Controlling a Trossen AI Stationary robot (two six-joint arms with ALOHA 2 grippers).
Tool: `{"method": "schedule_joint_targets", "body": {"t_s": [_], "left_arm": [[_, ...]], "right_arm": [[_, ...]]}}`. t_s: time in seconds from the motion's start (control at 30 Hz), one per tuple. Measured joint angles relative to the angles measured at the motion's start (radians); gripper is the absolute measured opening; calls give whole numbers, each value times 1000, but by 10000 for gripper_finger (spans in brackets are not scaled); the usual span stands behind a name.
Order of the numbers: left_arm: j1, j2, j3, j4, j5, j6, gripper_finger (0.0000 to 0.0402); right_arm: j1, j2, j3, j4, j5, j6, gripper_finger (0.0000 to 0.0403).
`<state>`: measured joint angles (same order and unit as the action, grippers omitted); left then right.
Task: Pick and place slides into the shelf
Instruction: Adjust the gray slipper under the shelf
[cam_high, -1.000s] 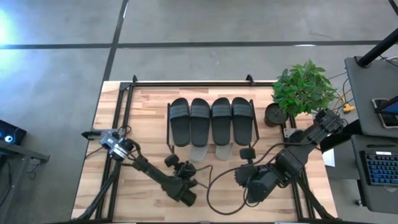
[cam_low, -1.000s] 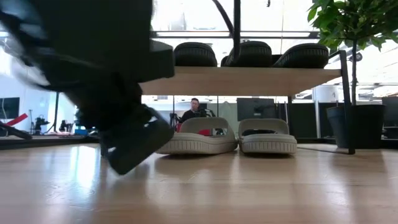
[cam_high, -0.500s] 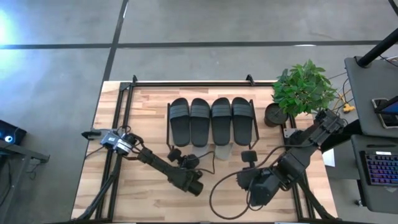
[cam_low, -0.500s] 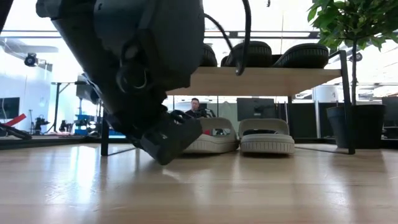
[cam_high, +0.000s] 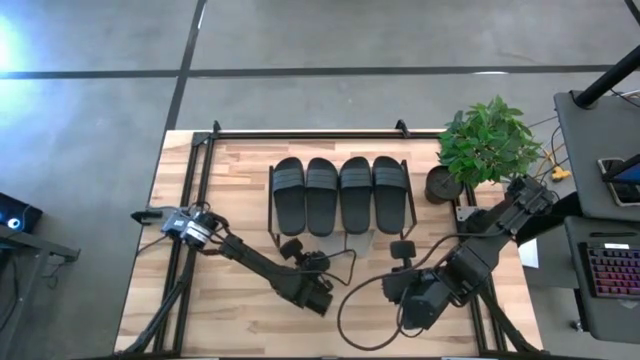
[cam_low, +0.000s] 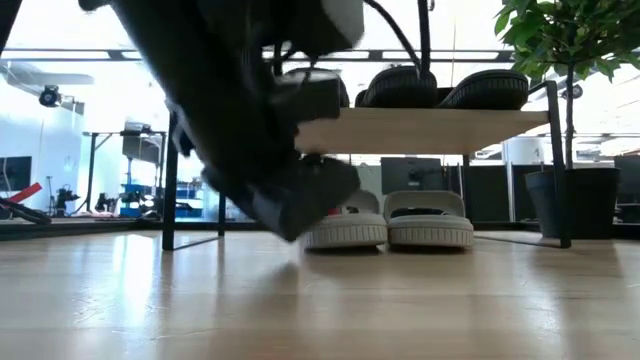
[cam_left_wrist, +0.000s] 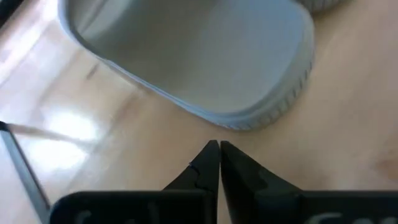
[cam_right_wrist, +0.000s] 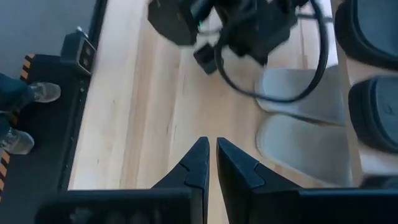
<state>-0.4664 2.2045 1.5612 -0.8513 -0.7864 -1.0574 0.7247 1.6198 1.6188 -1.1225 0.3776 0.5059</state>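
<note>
High view: four dark slides (cam_high: 339, 193) atop shelf (cam_high: 411, 205) — left gripper (cam_high: 291, 247) at its front edge, right gripper (cam_high: 401, 249) nearby.
Low view: two light grey slides (cam_low: 390, 220) on lower level.
Left wrist view: fingers (cam_left_wrist: 207, 163) together, empty, just short of one grey heel.
Right wrist view: fingers (cam_right_wrist: 200, 156) nearly together, empty.

Bright backlight, blurred foreground arm (cam_low: 250, 120)

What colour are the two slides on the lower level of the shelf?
Light grey; the two slides show best in the low view, side by side under the shelf's wooden board.
</note>
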Motion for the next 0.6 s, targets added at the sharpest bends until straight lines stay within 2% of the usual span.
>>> {"method": "schedule_joint_targets", "body": {"t_s": [0.17,0.33,0.47,0.6], "left_arm": [[-11,-78,3,-26,-8,5,0],[-28,-153,0,-28,-9,58,0],[-72,-253,-3,-22,-35,96,0],[-120,-343,-19,-25,-54,98,0]], "right_arm": [[25,-5,-12,-94,16,93,22],[44,-17,-96,-185,9,300,22],[79,-30,-235,-99,21,482,22],[101,-27,-411,124,120,623,22]]}}
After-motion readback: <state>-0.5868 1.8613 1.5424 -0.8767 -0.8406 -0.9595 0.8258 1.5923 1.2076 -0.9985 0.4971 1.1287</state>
